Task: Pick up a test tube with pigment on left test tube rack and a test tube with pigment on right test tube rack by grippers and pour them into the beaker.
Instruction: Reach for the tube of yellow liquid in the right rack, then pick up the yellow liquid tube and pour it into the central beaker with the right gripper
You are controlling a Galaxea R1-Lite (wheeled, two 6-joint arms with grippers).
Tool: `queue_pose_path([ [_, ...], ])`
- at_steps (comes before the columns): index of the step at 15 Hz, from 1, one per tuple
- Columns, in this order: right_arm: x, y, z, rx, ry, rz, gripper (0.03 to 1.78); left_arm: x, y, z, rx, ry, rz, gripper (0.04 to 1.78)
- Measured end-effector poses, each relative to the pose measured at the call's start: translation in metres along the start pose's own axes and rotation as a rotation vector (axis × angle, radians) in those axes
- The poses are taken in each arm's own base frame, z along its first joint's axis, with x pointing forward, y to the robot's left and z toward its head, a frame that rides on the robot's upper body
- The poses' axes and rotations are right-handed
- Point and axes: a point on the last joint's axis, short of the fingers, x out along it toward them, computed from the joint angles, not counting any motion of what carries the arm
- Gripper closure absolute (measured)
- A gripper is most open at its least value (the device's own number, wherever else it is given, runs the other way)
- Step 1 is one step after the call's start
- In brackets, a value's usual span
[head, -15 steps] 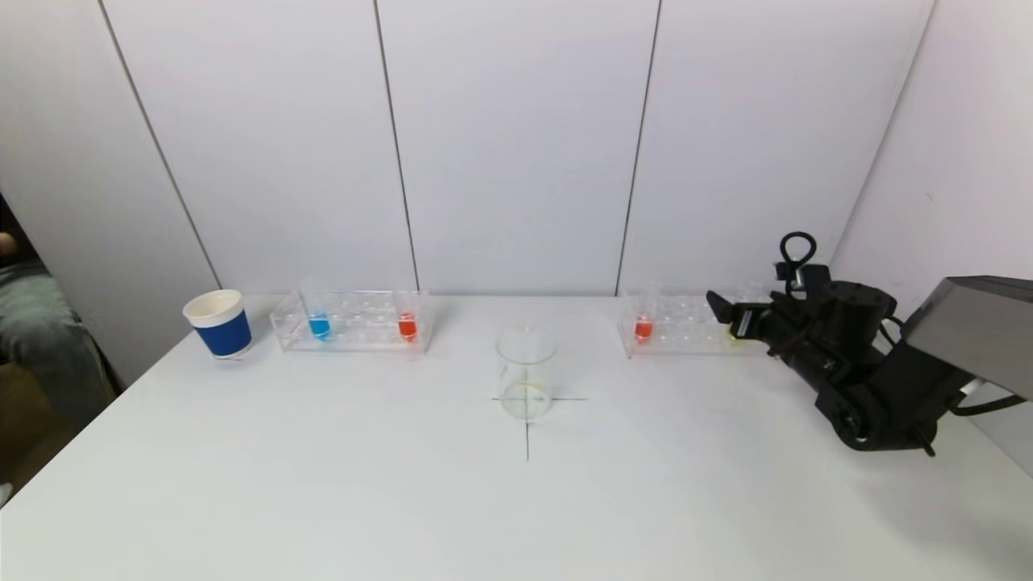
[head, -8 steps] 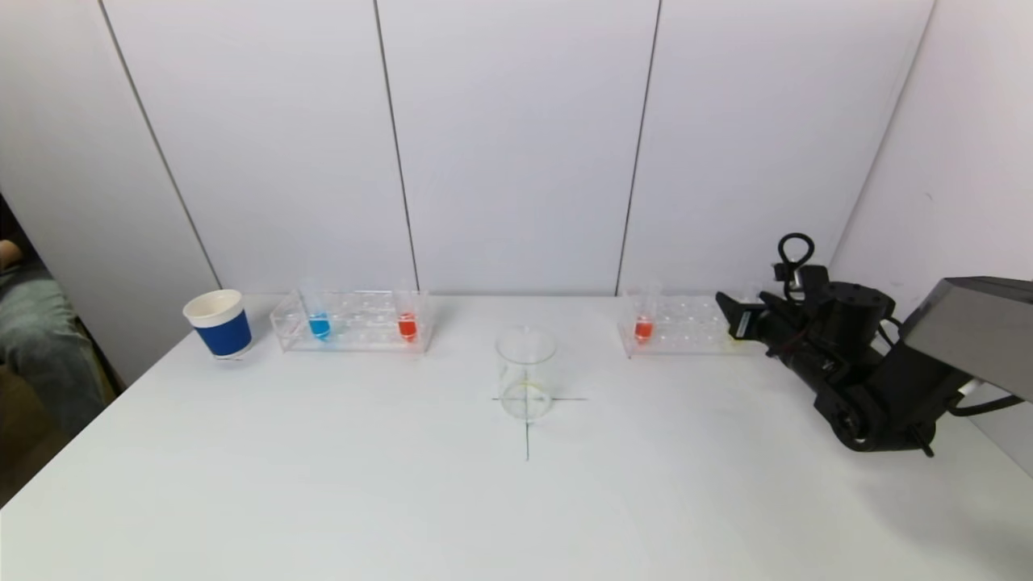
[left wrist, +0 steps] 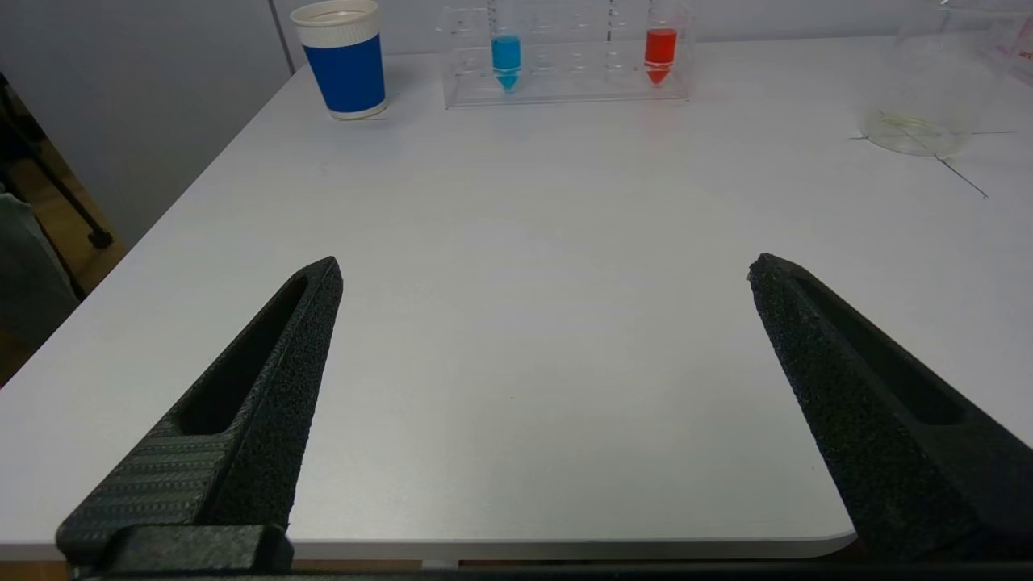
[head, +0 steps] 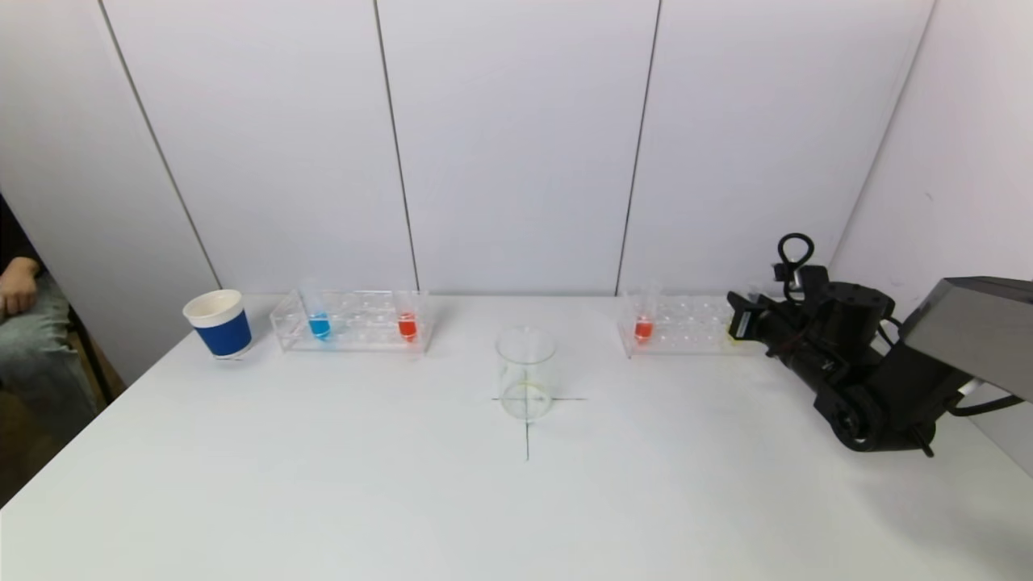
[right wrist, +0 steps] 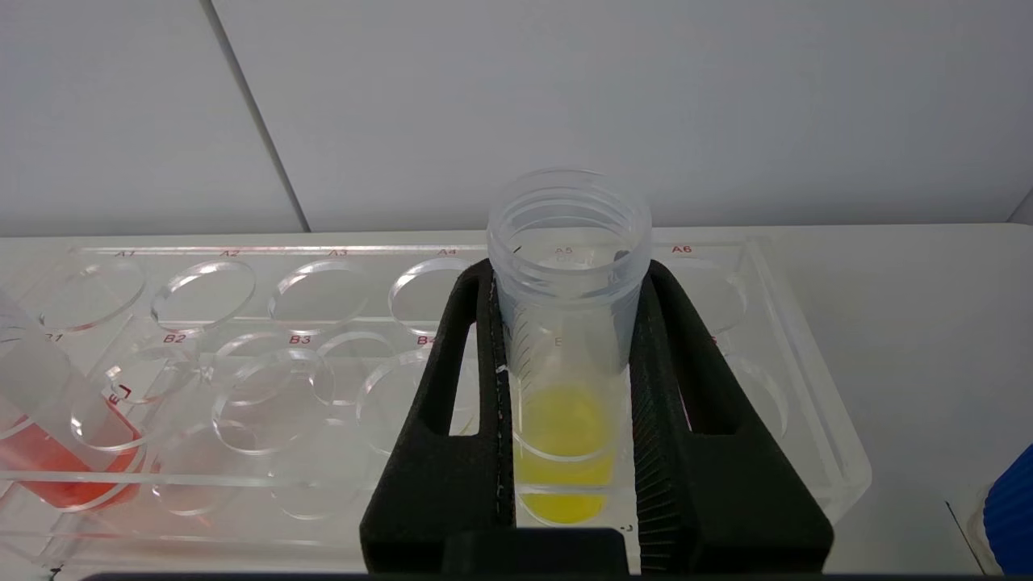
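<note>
Right gripper [right wrist: 569, 403] is clamped on the yellow-pigment test tube [right wrist: 567, 339], one black finger pressed against each side of the tube's clear wall. That tube stands upright in a hole of the right test tube rack [right wrist: 795, 420], its yellow liquid pooled at the bottom and its threaded mouth uncapped above the fingers. In the head view the right gripper [head: 738, 319] sits at the rack's 3 o'clock end, against the back wall, with the arm reaching in from the table's right edge.

At the opposite end of the right test tube rack [head: 686, 331], toward 9 o'clock, a red-pigment tube [head: 643, 323] leans in its hole. The holes between the two tubes hold nothing.

At 8 o'clock from that rack, on a cross drawn on the table [head: 323, 484], stands the clear beaker [head: 526, 373], well apart from both racks.

Farther out at 9 o'clock from the beaker lies the left test tube rack [head: 355, 323], holding a blue-pigment tube [head: 319, 321] and another red tube [head: 407, 323]. Just beyond its far end stands a blue paper cup [head: 218, 323].

Left gripper [left wrist: 545, 270] hovers at the table's near edge with its fingers spread wide, gripping nothing, pointed toward the left rack.
</note>
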Motion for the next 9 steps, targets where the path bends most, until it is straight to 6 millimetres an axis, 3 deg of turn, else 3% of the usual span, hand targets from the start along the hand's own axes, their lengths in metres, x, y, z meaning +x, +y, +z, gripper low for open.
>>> queue_pose_path([
  [9,-0.0011,0.0003,0.0045,-0.001,-0.009,0.0,1.34,0.0,0.0,0.0,0.0,0.0,0.0,0.06],
])
